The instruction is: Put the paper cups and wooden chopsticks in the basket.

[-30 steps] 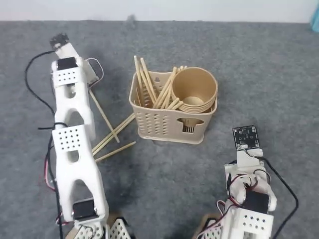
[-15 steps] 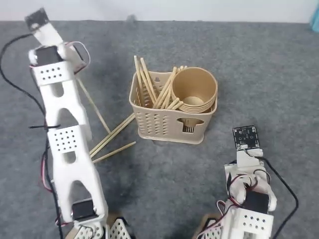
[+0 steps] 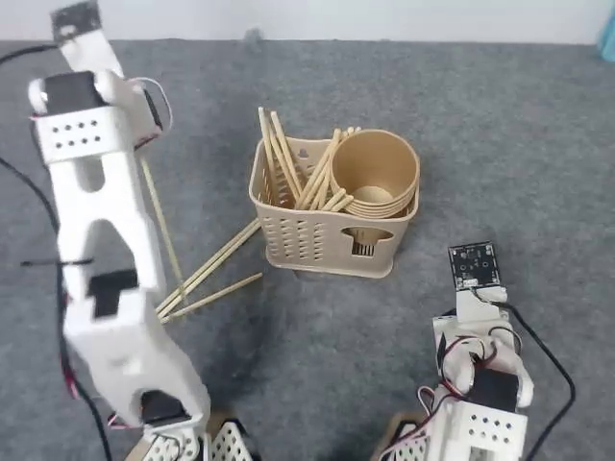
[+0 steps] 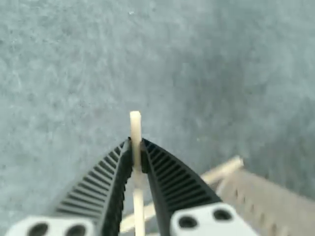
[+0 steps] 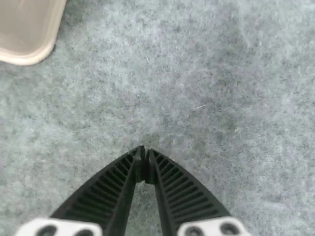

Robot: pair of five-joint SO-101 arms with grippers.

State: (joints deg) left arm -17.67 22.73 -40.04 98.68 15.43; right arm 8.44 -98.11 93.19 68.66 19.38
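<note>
A beige slotted basket [image 3: 317, 240] stands mid-table and holds stacked paper cups [image 3: 377, 173] and several wooden chopsticks [image 3: 288, 158] leaning on its rim. My left gripper [image 4: 136, 147] is shut on one wooden chopstick [image 4: 135, 129]; from above that chopstick [image 3: 159, 216] hangs slanted below the raised left arm [image 3: 91, 182], left of the basket. A few more chopsticks [image 3: 207, 274] lie on the carpet by the basket's near-left corner. My right gripper [image 5: 144, 156] is shut on nothing, low over bare carpet near the basket's corner [image 5: 27, 34].
Grey carpet covers the table. The right arm [image 3: 476, 365] sits folded at the near right. A cable [image 3: 548, 370] loops beside it. Open carpet lies right of and behind the basket.
The left arm has risen and swung toward the far left, lifting the held chopstick with it. The right arm has stayed still.
</note>
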